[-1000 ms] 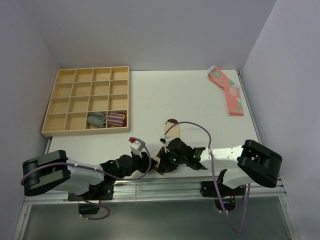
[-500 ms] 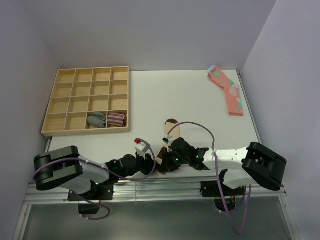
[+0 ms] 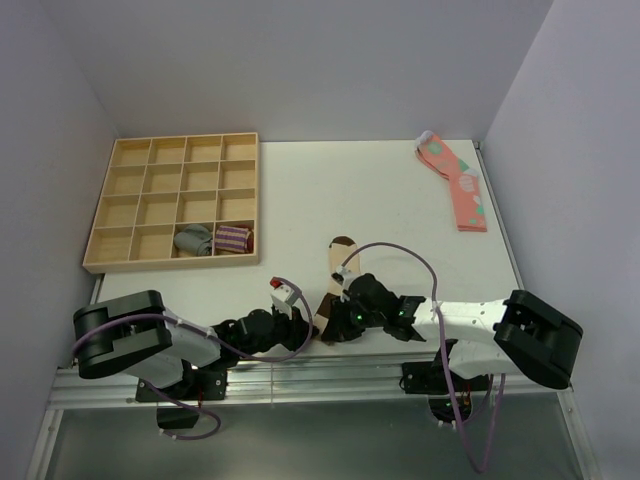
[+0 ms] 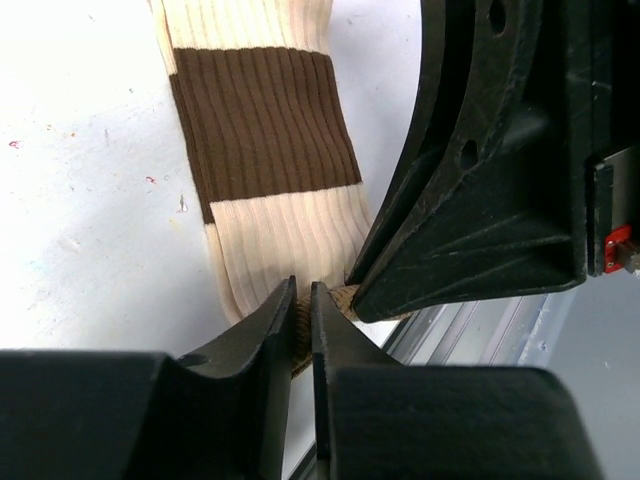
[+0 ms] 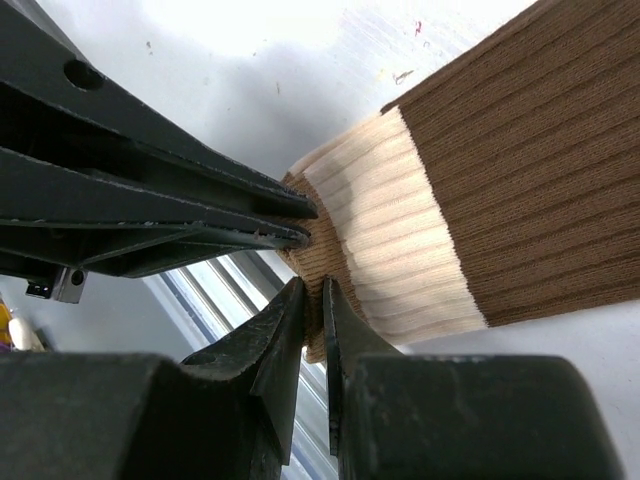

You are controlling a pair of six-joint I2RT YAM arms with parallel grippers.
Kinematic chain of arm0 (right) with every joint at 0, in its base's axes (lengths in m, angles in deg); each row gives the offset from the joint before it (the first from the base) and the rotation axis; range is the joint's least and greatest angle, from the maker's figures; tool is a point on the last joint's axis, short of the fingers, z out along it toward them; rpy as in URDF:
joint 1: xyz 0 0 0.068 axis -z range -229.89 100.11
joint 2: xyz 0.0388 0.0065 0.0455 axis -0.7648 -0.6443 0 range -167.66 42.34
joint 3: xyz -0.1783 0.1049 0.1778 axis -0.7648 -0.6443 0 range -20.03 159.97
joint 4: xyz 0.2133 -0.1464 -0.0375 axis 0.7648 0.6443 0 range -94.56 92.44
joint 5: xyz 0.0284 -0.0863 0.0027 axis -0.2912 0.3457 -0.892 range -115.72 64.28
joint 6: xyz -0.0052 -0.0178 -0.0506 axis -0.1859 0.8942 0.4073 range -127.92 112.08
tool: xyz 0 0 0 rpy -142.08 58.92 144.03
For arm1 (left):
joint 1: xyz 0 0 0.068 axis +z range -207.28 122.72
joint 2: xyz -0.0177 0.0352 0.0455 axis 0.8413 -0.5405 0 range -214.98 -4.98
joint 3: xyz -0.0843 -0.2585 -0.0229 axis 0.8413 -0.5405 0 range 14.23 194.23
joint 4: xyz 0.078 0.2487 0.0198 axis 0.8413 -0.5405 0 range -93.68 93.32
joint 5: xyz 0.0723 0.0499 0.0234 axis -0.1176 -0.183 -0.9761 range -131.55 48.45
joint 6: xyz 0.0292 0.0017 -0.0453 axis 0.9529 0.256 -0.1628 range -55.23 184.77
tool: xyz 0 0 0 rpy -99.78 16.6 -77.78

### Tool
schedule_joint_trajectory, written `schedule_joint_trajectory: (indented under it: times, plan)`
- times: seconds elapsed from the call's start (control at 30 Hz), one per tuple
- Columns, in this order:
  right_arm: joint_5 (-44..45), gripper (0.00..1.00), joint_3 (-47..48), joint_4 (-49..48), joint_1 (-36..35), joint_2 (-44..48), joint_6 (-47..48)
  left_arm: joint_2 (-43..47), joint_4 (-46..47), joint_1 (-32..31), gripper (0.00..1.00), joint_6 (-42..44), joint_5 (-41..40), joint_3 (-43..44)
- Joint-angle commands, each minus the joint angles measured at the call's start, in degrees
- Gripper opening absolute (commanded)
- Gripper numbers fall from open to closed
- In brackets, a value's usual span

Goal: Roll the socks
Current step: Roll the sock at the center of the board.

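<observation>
The socks [image 3: 334, 281] are laid at lower centre of the counter [image 3: 400, 200]. Their near end is pinched by the left fingers [image 4: 262, 335] and the right fingers [image 5: 268, 345], each pair nearly pressed together.

black-and-white arms [image 3: 470, 322], purple cables [image 3: 390, 246], seemingly green lights [image 3: 357, 320]

Cream socks [image 4: 265, 170] banded brown, pink socks [image 3: 458, 185] spotted green
</observation>
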Motion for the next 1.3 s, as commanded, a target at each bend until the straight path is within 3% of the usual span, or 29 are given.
schedule_joint_trajectory:
  times: [0.0,0.23,0.53,0.7,0.9,1.27]
  plan:
    - [0.2,0.19,-0.4,-0.1,0.9,1.5,0.2,1.3,-0.3,-0.3,0.16,-0.6,-0.3,1.2]
    - [0.9,0.17,-1.2,0.4,1.9,0.5,-1.0,2.6,-0.4,-0.4,0.15,-1.4,0.1,0.4]
    - [2.6,0.15,-3.7,0.9,3.1,-1.4,-5.8,7.0,-2.6,-0.4,0.34,-1.1,-1.1,0.1]
    - [1.9,0.15,-3.3,0.8,3.5,-2.8,-6.8,7.4,-3.7,-0.4,0.39,0.0,-2.5,0.4]
    - [0.4,0.15,-3.0,0.7,3.8,-3.4,-6.5,5.2,1.2,-1.1,0.48,1.8,-2.6,-0.6]
    - [-1.1,0.15,-3.0,3.2,4.6,-2.5,-4.6,0.9,6.3,-1.1,0.45,6.4,0.4,1.7]
